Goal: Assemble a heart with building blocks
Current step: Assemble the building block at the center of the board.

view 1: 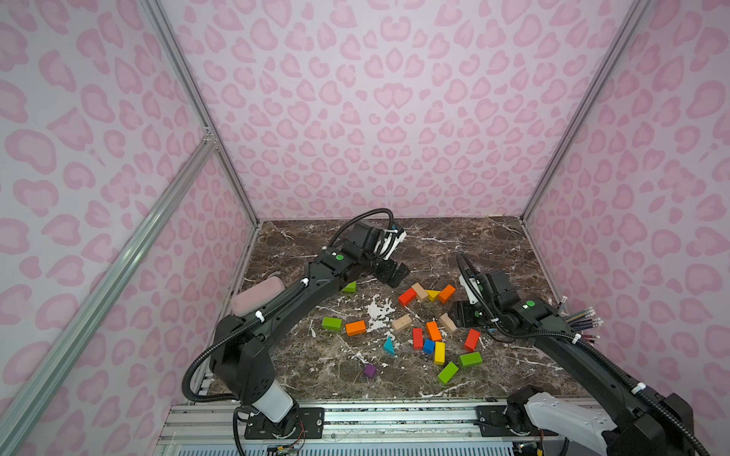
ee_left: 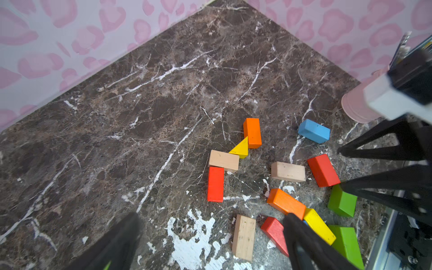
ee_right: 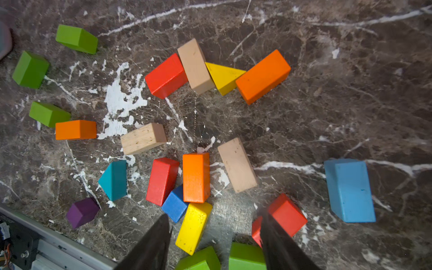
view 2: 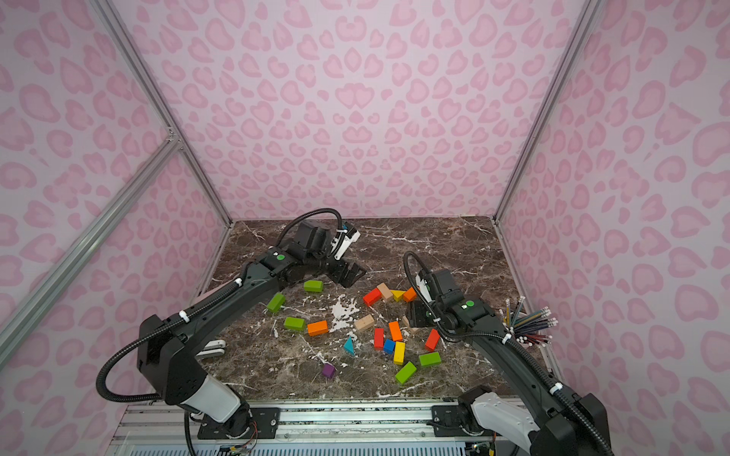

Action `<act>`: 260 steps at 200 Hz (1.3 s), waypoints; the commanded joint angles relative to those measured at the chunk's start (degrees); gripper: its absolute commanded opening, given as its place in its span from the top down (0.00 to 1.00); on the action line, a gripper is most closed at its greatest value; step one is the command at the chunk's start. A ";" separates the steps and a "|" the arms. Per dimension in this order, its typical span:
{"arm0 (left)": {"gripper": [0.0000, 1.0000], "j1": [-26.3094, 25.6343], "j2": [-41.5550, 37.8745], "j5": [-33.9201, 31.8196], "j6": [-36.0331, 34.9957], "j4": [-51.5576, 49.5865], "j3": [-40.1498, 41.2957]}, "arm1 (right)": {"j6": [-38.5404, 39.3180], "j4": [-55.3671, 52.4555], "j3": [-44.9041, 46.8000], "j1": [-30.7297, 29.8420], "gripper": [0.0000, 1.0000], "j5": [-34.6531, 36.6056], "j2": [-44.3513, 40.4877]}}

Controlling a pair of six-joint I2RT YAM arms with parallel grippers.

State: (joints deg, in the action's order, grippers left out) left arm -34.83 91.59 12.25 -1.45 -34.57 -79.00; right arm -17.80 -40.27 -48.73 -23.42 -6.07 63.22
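1. My right hand (ee_right: 216, 218) hangs over the loose building blocks, fingers partway apart and clamped on nothing I can see.
2. My left hand (ee_left: 212, 216) hovers above the desk (ee_left: 93, 140), spread wide and empty, with the started arc lying just ahead of it.
3. That arc is four pieces touching in a row: red brick (ee_right: 166, 76), plain brick (ee_right: 195, 66), yellow wedge (ee_right: 223, 77), orange brick (ee_right: 263, 76). I read it as the heart's top edge, so the shape is barely begun.
4. My guess for the next pick is the loose wooden brick (ee_right: 237, 164), which lies flat just ahead of the right fingertips.
5. To do it well, I square the fingers across its narrow width and come straight down. I also need to steer clear of the second red brick (ee_right: 287, 214) just beside one finger, and the yellow brick (ee_right: 194, 228) near the other.
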 commanded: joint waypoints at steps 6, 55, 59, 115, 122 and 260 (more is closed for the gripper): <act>0.01 1.15 -2.69 4.09 0.27 5.41 1.86 | -0.81 -1.47 -0.58 -0.21 0.35 2.25 3.54; 0.00 1.25 -4.94 3.19 0.57 6.26 4.45 | -4.67 -0.80 0.26 -3.38 0.37 5.69 11.01; 0.00 1.25 -5.07 3.01 0.57 6.29 4.56 | -5.25 -0.23 0.49 -3.68 0.37 5.79 11.38; 0.00 1.25 -7.74 1.46 0.75 7.22 6.62 | -12.36 6.06 4.73 -4.48 0.46 9.05 14.90; 0.01 1.25 -7.74 1.48 0.74 7.18 6.66 | -13.12 7.09 5.28 -4.43 0.49 9.27 15.00; 0.01 1.25 -7.48 2.11 0.66 7.02 6.84 | -17.04 17.29 7.82 -0.46 0.41 8.03 17.44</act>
State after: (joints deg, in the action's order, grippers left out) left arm -33.69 84.16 14.06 -0.99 -29.78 -72.23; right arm -34.26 -25.19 -40.42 -24.25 2.13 80.14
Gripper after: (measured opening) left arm 0.991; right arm 0.596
